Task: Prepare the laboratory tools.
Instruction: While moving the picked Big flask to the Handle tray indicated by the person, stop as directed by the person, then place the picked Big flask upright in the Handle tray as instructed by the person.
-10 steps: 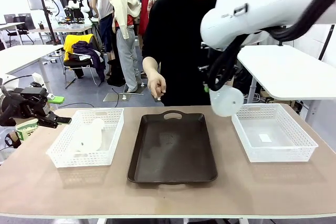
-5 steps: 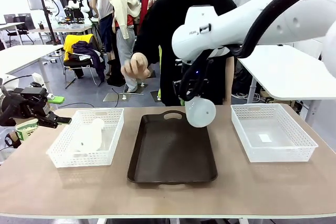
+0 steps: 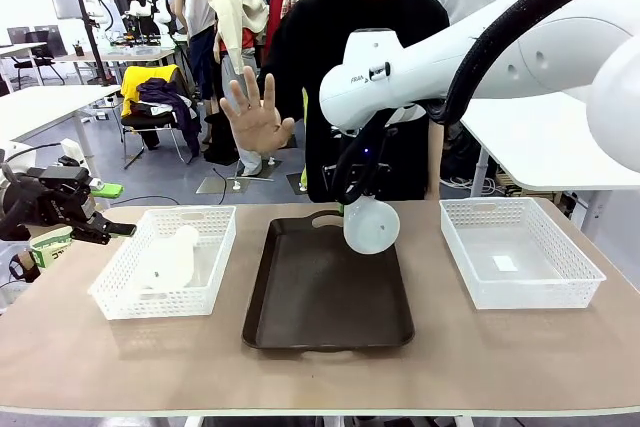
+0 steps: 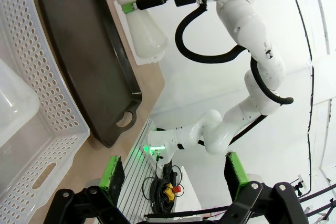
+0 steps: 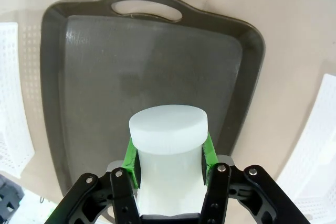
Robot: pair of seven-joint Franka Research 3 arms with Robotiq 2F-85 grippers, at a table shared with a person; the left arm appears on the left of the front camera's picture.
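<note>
Left claw (image 3: 117,230) sits at the far left edge of the front view, jaws spread wide with nothing in them, parked just outside the white mesh plastic basket (image 3: 155,304) on the left. One translucent frosted-white conical flask (image 3: 170,259) lies on its side in that basket.

Moving right, the right claw (image 5: 168,156) is clamped on the neck of the second frosted-white conical flask (image 3: 371,227). It hangs in the air over the far right part of the dark brown rectangular tray with cut-out handles (image 3: 320,312). The flask is tipped, with its flat base facing the front camera, not pointing down.

What could go wrong, as I see it:
- Smooth narrow neck, only two green pads on it. If it slips, it drops on the tray.
- Let go while it's tilted like that and it'll land on its edge, then topple or roll off toward the bench (image 3: 450,367).
- The person's open hand (image 3: 255,115) is up, left of centre and close to the arm, so a swing that way could clip it.

The other white mesh basket (image 3: 520,297) is at the right, with what looks like a small slip in it.

The bench top is plain beige-brown, flat and matte. Behind it is a busy workshop: white tables, a chair piled with yellow and dark clothes at upper left, and people standing around.
</note>
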